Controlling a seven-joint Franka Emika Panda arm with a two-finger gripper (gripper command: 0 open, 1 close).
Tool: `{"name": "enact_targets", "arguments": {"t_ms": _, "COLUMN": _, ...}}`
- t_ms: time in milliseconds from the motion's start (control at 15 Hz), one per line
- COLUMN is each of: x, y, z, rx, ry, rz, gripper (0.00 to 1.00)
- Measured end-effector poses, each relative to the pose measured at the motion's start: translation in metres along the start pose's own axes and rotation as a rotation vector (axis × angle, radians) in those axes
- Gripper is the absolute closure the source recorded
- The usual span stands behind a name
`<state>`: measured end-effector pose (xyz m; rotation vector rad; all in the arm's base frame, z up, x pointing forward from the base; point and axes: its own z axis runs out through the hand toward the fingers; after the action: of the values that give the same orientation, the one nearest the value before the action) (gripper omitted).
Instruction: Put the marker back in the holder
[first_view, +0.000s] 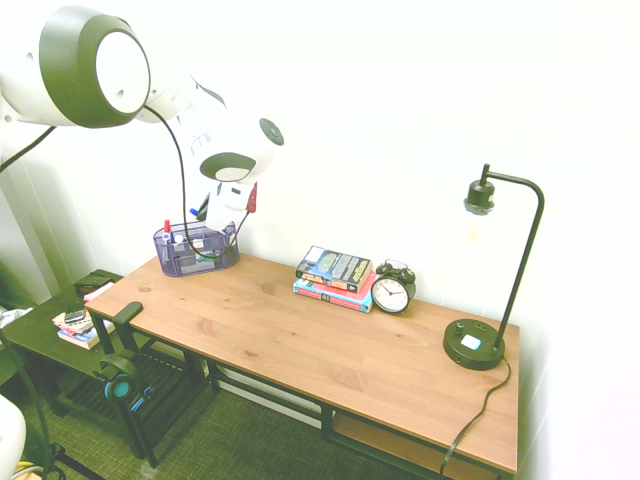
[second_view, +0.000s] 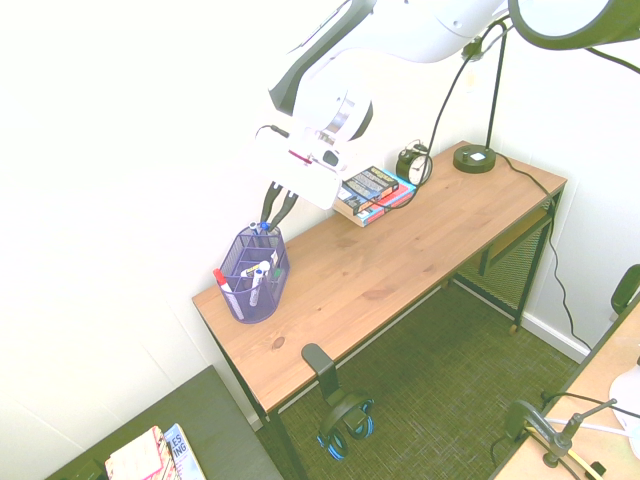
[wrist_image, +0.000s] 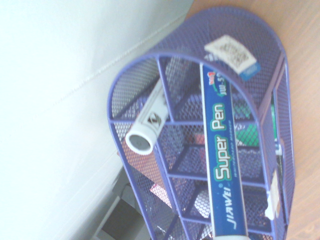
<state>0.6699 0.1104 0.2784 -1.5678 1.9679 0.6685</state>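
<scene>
One holder (first_view: 195, 250) — three books (first_view: 336, 276) — one clock (first_view: 391, 291)

holder (second_view: 252, 275): wall close behind | desk (second_view: 400, 255) right: open

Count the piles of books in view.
2. One pile of books lies on the long wooden desk, beside the round black alarm clock. The second pile lies on the low dark side table off the desk's end. Others may be hidden.

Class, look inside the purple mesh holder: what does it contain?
In the holder: a blue marker printed "Super Pen", a white tube and a red-capped pen. Mesh blurs anything lower down.
</scene>
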Motion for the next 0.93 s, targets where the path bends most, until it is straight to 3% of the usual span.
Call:
{"name": "enact_targets", "arguments": {"t_ms": 67, "x": 0.003, "y": -0.003, "z": -0.001, "rx": 0.005, "ry": 0.0, "rz": 0.004, "gripper": 0.0}}
{"name": "enact_targets", "arguments": {"t_ms": 933, "x": -0.004, "y": -0.017, "z": -0.013, "rx": 0.051, "ry": 0.058, "rz": -0.062, "gripper": 0.0}}
